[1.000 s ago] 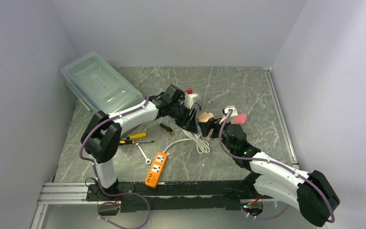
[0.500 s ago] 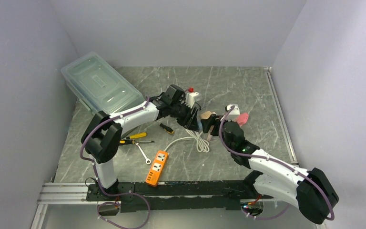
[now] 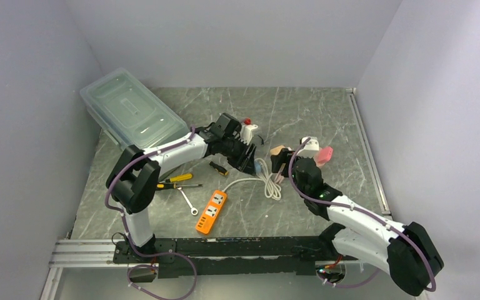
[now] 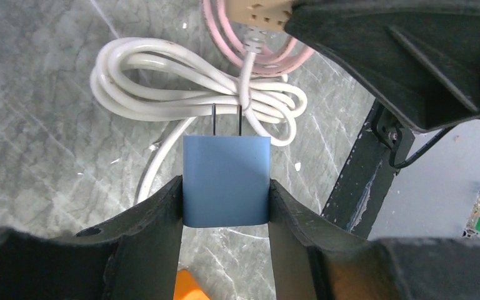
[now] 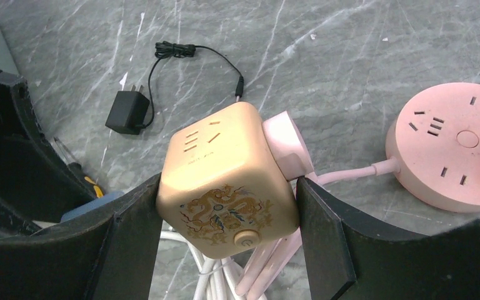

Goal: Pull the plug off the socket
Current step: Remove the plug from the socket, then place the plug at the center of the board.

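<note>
My left gripper [image 4: 225,190] is shut on a blue plug [image 4: 226,181]. Its two bare prongs [image 4: 227,119] point forward and are in no socket. In the top view the plug [image 3: 260,167] sits at the left gripper's tip [image 3: 252,161]. My right gripper [image 5: 228,206] is shut on a tan cube socket [image 5: 225,181] with a dragon print and a pink plug in its side. The cube [image 3: 277,150] is held a short gap to the right of the blue plug. Its face also shows at the top of the left wrist view [image 4: 259,12].
A bundled white cord [image 3: 269,184] lies below the grippers, running to an orange power strip [image 3: 211,211]. A round pink power strip [image 3: 324,155] lies nearby. A black adapter [image 5: 127,112], hand tools [image 3: 175,181] and a clear bin [image 3: 131,109] lie left.
The cube socket and blue plug, joined before, are now apart. My right gripper has carried the cube to the right. The white cord and orange strip shifted right.
</note>
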### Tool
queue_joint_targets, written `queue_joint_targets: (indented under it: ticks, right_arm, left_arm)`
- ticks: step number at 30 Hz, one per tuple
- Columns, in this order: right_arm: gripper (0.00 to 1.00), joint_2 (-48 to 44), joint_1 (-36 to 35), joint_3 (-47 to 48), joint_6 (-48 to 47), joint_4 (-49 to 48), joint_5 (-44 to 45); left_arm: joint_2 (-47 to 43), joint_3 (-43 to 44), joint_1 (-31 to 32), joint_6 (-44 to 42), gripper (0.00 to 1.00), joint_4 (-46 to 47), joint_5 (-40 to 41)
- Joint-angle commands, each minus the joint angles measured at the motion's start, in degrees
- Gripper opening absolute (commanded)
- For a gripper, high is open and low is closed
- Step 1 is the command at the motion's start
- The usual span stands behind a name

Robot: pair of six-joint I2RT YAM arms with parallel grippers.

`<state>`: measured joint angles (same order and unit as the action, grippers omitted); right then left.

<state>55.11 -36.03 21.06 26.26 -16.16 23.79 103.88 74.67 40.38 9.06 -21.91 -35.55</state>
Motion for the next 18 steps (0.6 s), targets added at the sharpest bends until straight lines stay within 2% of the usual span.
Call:
queue_joint_targets:
  ticks: [1,7,12,18]
  right_arm:
    - [0.0,-2.8,0.2,0.1,-1.3,-8.9,-1.1]
    - [0.0,-4.1,0.2,-2.1,-4.0,-13.3,-3.6]
    - [0.0,-5.1,0.2,-3.0,-4.6,-14.7,-4.7]
    - [0.0,-5.2,0.1,-2.9,-4.4,-14.5,-5.2]
  left_arm:
    - [-2.0,0.8,-1.7,0.1,0.0,0.6,2.4]
    - [-1.7,3.5,-8.1,2.9,0.0,0.9,15.0]
    - [1.4,10.0,-8.9,-0.4,0.0,-2.2,26.6]
    - [7.0,13.5,-11.4,-1.5,0.0,-4.3,31.0]
